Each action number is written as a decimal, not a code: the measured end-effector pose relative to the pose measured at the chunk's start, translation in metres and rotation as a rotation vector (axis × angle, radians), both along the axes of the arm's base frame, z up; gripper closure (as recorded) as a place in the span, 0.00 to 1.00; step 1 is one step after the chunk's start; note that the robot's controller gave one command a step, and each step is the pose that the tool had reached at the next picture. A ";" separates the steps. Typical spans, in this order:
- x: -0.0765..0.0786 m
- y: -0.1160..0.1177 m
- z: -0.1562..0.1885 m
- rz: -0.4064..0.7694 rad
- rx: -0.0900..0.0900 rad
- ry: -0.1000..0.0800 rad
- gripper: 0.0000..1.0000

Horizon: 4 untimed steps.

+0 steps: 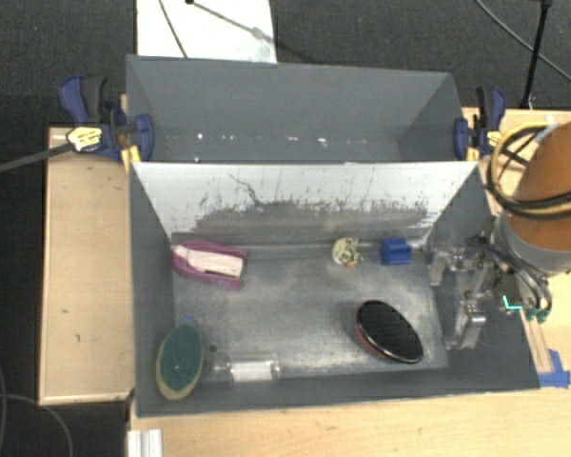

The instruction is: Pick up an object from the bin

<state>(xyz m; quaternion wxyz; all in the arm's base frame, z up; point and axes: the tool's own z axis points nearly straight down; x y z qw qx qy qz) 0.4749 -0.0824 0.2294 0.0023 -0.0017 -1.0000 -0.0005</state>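
Note:
My gripper (454,303) hangs at the bin's right wall, open, with nothing between its fingers. Just to its left a black oval brush head (390,331) with a red rim lies flat on the bin floor, apart from the fingertips. A small blue block (394,251) rests by the back wall, up and to the left of the gripper. Beside that block sits a small cream and yellow lump (345,251).
A pink and purple packet (209,262) lies at the back left. A green oval scrubber (180,360) is in the front left corner, with a clear tube (244,369) next to it. The arm with its orange cover comes in over the right rim.

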 end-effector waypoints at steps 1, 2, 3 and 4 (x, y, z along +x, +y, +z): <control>0.020 0.061 -0.090 -0.107 0.002 0.000 0.00; 0.025 0.033 -0.163 -0.167 -0.002 0.000 0.00; 0.026 0.034 -0.160 -0.161 -0.002 -0.005 1.00; 0.067 0.054 -0.028 -0.161 0.000 -0.016 1.00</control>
